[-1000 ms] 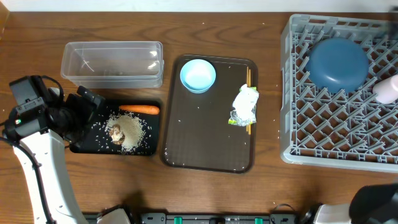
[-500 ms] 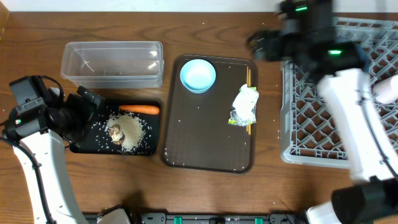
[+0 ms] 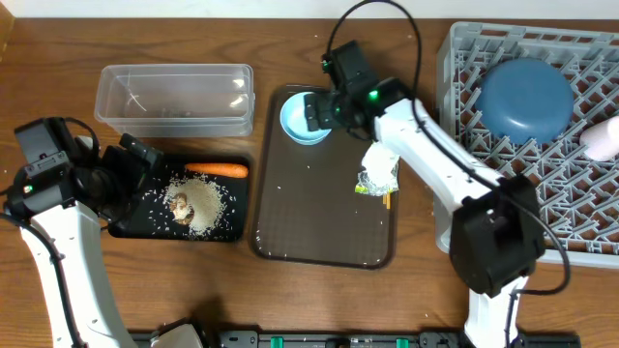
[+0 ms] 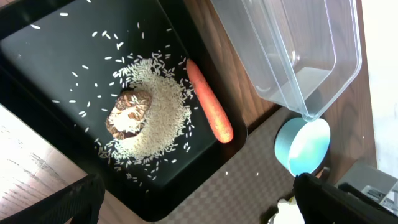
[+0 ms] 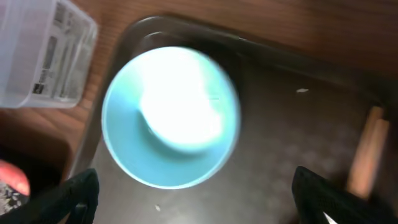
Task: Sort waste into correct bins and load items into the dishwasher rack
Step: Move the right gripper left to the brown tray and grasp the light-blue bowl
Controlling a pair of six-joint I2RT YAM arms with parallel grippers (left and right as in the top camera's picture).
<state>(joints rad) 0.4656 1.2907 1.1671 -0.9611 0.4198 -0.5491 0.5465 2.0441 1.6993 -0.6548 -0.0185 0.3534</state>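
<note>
The right gripper (image 3: 322, 109) has swung off the grey lattice dishwasher rack (image 3: 580, 213); its jaws, wide open, have the small pale blue bowl (image 5: 171, 118) just beneath (likely next pickup).

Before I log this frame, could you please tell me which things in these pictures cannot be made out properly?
- Chopsticks: overhead view, mostly hidden by the wrapper and the right arm; only one end shows.
- Cup in the rack: overhead view, cut off by the right edge, so its shape and colour are unsure.
- Small pale blue bowl: right wrist view, blur and glare hide its inside.
</note>
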